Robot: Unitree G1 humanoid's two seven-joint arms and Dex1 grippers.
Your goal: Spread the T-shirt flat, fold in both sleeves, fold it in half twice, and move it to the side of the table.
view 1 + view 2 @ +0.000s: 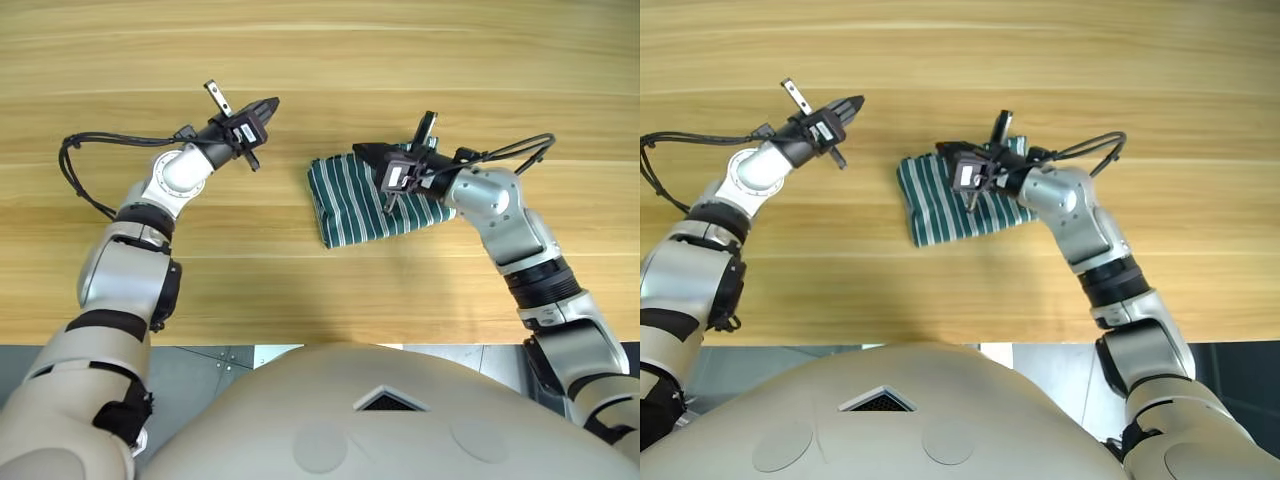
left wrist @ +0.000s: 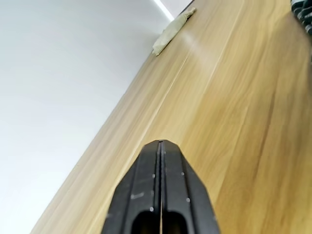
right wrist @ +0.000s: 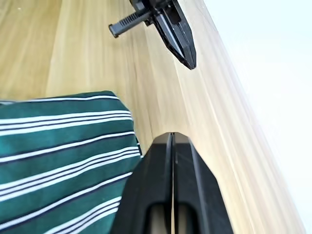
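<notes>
A wooden table [image 1: 300, 60] is seen, on which the T-shirt [image 1: 350, 205], green with white stripes, is laid folded into a small block right of centre. The right hand [image 1: 362, 150] is held over the T-shirt's far edge, closed tight, with nothing gripped. The left hand [image 1: 272, 103] is held over the table to the left, apart from the T-shirt, likewise closed and empty

Looks like a robot lab or test room. A big light wood-grain table [image 1: 320, 60] fills the upper and middle frame in the head views. Grey tiled floor [image 1: 215, 360] shows at the bottom, left of centre. A plain white wall [image 2: 58, 73] runs along the table's edge, with a crumpled beige cloth [image 2: 173, 30] lying by it.
</notes>
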